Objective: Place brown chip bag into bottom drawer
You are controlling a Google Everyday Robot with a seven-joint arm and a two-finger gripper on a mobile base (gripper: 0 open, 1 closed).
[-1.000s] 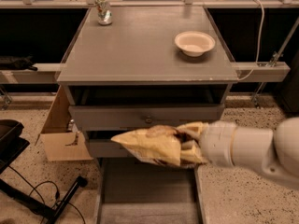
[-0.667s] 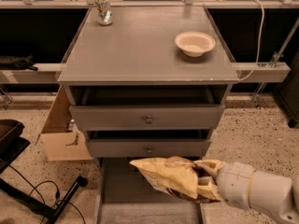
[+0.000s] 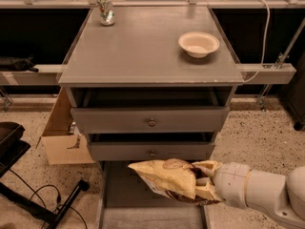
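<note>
The brown chip bag (image 3: 169, 179) is a crinkled pale yellow and brown foil bag, held in the air over the open bottom drawer (image 3: 124, 194). My gripper (image 3: 202, 180) comes in from the lower right on a white arm and is shut on the bag's right end. The bag lies roughly level, just below the front of the middle drawer (image 3: 150, 151). The bottom drawer is pulled out toward the camera, and its grey floor shows to the left of and below the bag.
A white bowl (image 3: 198, 43) and a small patterned can (image 3: 105, 9) stand on the grey cabinet top (image 3: 143, 51). The top drawer (image 3: 150, 120) sits slightly pulled out. A cardboard box (image 3: 64, 137) stands left of the cabinet, and a black stand with cables (image 3: 28, 194) lies on the floor.
The gripper has carried the bag down from in front of the middle drawer to over the open bottom drawer, and the arm has drawn back to the lower right.
</note>
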